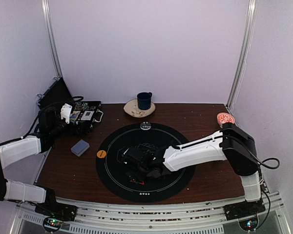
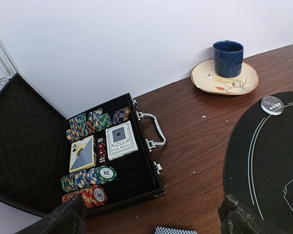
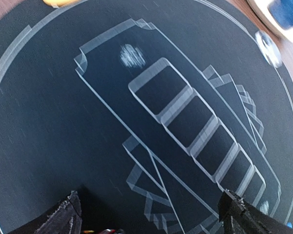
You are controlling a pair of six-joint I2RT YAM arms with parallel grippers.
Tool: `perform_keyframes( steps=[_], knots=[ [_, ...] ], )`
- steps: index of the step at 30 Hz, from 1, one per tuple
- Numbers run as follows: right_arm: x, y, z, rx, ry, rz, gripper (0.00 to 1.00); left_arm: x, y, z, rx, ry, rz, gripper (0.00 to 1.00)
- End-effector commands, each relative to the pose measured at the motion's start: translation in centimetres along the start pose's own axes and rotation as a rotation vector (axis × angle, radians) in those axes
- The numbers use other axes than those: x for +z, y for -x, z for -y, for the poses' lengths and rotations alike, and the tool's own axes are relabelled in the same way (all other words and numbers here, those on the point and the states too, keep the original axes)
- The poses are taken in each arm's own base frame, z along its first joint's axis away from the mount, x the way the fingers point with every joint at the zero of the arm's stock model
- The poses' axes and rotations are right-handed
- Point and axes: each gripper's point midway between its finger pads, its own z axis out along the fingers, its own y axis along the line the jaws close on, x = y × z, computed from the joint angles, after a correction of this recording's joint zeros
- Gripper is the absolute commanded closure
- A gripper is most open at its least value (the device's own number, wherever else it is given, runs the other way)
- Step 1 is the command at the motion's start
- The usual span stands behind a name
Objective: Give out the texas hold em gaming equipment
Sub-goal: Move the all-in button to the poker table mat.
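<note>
An open black case (image 2: 136,165) holds striped poker chips (image 2: 85,176), two card packs (image 2: 120,139) and red dice. A grey-blue-backed card deck (image 1: 80,147) lies on the table in front of it, its edge showing in the left wrist view (image 2: 176,230). An orange button disc (image 1: 101,154) and a white one (image 1: 145,125) sit on the round black mat (image 1: 112,170). My left gripper (image 2: 151,209) is open and empty, above the table beside the case. My right gripper (image 3: 151,200) is open and empty, low over the mat's printed outlines. A red-edged piece (image 3: 95,231) peeks in just below it.
A dark blue mug (image 1: 144,100) stands on a cream saucer (image 1: 133,110) at the back. A red-patterned small bowl (image 1: 225,118) sits at the right edge behind my right arm. The case lid (image 2: 19,146) stands open at the far left. White walls close in the table.
</note>
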Motion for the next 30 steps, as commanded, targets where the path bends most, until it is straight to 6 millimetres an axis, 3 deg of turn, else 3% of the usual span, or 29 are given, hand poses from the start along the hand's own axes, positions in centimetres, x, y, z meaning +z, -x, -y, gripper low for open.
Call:
perform_keyframes(
  steps=[1,7,16,20,26,30],
  knots=[
    [-1.3,-4.6,2.4,-0.033,-0.075,-0.106,0.00,-0.3,1.5,-0.8,0.002,0.030,0.061,0.02],
    [-2.9,-5.0,3.6,-0.034,-0.090,-0.087,0.00,-0.3,1.5,-0.8,0.002,0.031,0.061,0.02],
    [-7.3,1.0,8.8,0.074,-0.294,0.124,0.00,-0.1,1.3,-1.0,0.003,0.043,0.050,0.02],
    [-9.3,2.4,11.2,0.183,-0.287,0.236,0.00,0.1,1.1,-1.0,0.004,0.043,0.043,0.02],
    [-10.9,2.0,14.5,0.353,-0.206,0.379,0.00,0.5,0.8,-1.1,0.019,0.040,0.019,0.02],
    [-12.5,1.4,16.7,0.475,-0.256,0.447,0.00,0.6,0.7,-0.8,0.026,0.027,0.020,0.02]
  ],
)
